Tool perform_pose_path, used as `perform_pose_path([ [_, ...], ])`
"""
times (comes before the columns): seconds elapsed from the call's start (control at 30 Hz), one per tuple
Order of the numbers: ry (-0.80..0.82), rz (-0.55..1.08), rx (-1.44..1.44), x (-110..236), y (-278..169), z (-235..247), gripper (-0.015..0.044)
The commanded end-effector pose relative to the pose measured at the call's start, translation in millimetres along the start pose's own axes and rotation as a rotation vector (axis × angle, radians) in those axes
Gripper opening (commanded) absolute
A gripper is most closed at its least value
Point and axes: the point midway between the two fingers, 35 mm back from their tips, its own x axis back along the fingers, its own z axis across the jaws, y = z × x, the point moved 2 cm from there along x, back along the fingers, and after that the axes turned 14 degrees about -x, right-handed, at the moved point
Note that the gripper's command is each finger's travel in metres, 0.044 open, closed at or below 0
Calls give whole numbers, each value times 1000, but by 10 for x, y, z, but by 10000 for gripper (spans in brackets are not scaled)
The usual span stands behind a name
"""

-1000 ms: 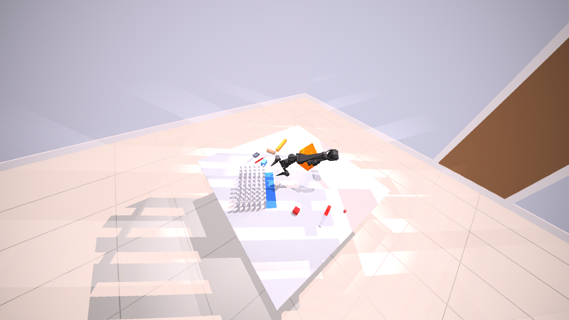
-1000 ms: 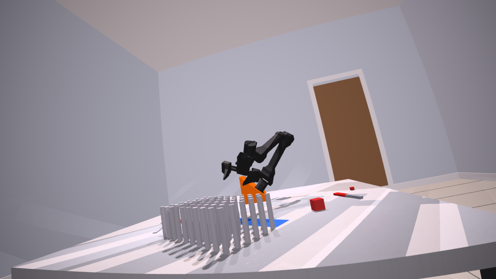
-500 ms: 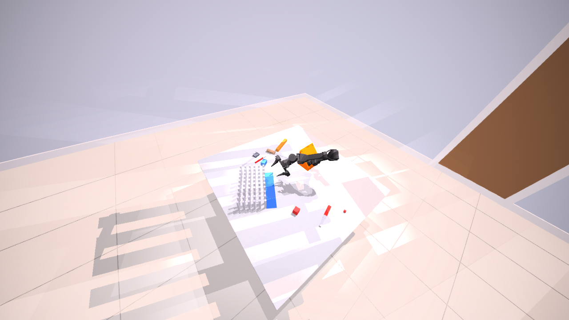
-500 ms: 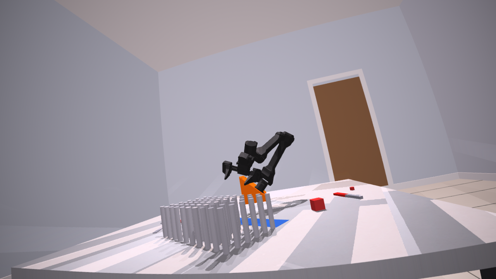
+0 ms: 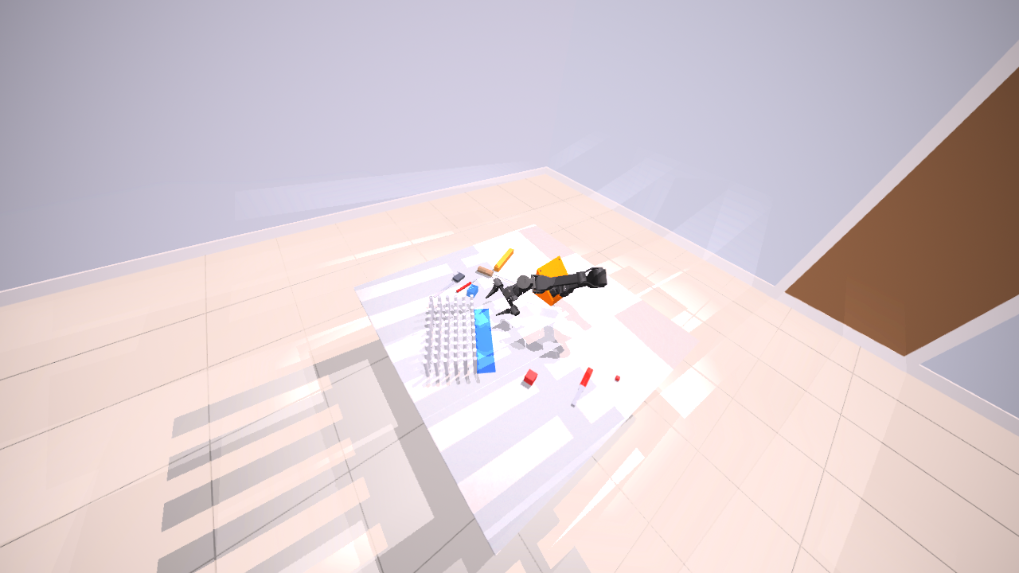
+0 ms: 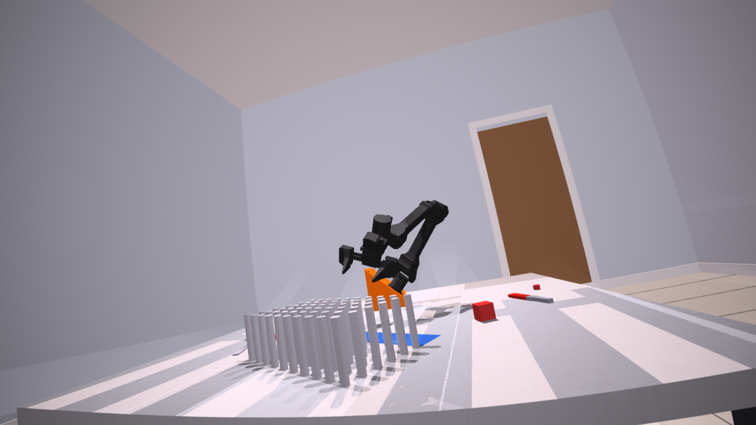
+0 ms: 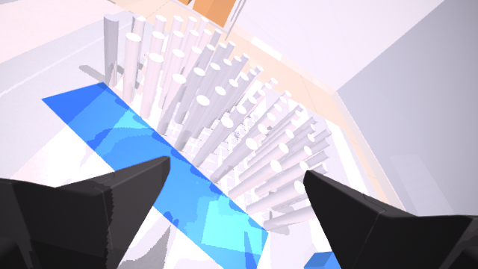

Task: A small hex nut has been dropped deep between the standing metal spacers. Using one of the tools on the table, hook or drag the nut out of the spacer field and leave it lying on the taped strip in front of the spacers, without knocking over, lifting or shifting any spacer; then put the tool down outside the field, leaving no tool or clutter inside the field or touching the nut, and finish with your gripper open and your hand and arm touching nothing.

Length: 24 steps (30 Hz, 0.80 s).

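Note:
The grey metal spacers [image 5: 450, 334] [image 6: 317, 333] [image 7: 209, 93] stand upright in a dense grid on the table. The blue taped strip [image 5: 484, 341] [image 6: 423, 338] [image 7: 131, 131] lies along their near side. I see no hex nut; it is hidden among the spacers. My gripper [image 5: 501, 299] [image 6: 364, 264] [image 7: 239, 169] is open and empty. It hangs in the air above the far end of the strip, tilted down toward the spacer field, touching nothing.
A red-handled tool [image 5: 583, 381] [image 6: 528, 297], a red cube [image 5: 529, 378] [image 6: 483, 310] and a tiny red block [image 5: 617, 378] lie on the near side. A yellow bar [image 5: 504, 259], a tan brush [image 5: 485, 270], a thin red stick [image 5: 463, 286] and a blue block [image 5: 470, 290] [image 7: 323, 259] lie beyond the field. The arm's orange base [image 5: 552, 274] [image 6: 380, 290] stands behind the strip.

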Motion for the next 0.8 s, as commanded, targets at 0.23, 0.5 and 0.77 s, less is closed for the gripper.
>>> perform_pose_path([
  [0.23,-185,154,-176,-52,-153,-730,440],
  [0.5,-434,459,-534,197,-687,-1825,440],
  [0.77,-527,746,-865,643,-1289,-2397,440],
])
